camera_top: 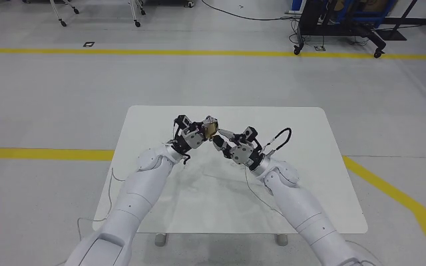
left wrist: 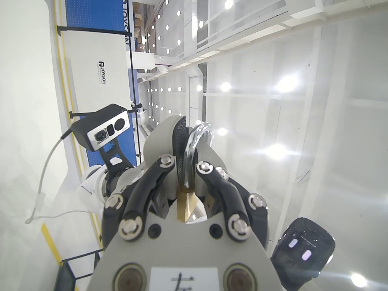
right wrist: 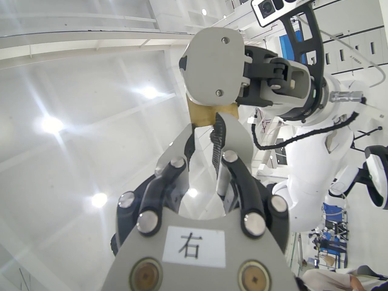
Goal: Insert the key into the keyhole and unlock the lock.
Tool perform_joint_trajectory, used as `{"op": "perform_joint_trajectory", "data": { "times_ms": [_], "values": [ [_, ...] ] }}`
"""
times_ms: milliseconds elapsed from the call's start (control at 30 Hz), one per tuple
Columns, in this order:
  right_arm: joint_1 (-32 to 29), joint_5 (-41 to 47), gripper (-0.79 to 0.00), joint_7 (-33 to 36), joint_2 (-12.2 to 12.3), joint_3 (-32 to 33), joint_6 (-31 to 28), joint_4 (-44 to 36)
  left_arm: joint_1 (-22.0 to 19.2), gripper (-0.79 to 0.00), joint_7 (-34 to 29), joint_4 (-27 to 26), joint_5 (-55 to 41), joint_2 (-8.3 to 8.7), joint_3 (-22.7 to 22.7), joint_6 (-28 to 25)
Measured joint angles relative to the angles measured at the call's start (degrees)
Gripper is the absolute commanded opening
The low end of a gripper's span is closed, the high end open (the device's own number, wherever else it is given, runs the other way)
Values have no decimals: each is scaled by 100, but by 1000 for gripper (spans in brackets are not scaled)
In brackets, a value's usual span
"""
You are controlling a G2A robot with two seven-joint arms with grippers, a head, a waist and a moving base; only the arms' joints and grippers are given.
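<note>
**A:** Where do your arms stand?
**B:** Both are over the middle of the white tabletop (camera_top: 306,199). Your left gripper (left wrist: 194,136) has its fingers (left wrist: 163,140) clenched on the brass lock (right wrist: 206,115), holding it up off the surface.
**A:** And your right?
**B:** Your right gripper (right wrist: 206,122) faces it, fingers (right wrist: 233,134) slightly parted, tips just at the lock's body.

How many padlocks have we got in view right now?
1. The padlock is clamped in the left gripper, held over the table, with the right gripper at its brass body.
</note>
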Motion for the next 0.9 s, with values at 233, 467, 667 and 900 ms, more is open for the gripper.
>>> {"op": "perform_joint_trajectory", "data": {
  "times_ms": [233, 467, 667, 900],
  "values": [
    [-290, -959, -12, -297, 164, 500, -471, -493, -33, -785, 658, -148, 1229, 133, -37, -207],
    [-891, -2332, 0, -1313, 425, 1587, -666, -1541, 8, -785, 1305, -647, 2924, 293, 40, 1],
    [-1136, -2908, 0, -1820, 488, 1932, -556, -2064, -91, -785, 1555, -927, 4070, 255, 521, 899],
    [-1132, -2895, 0, -1809, 487, 1928, -559, -2047, -482, -785, 1815, -585, 4381, -62, 1369, 2122]
  ]
}}
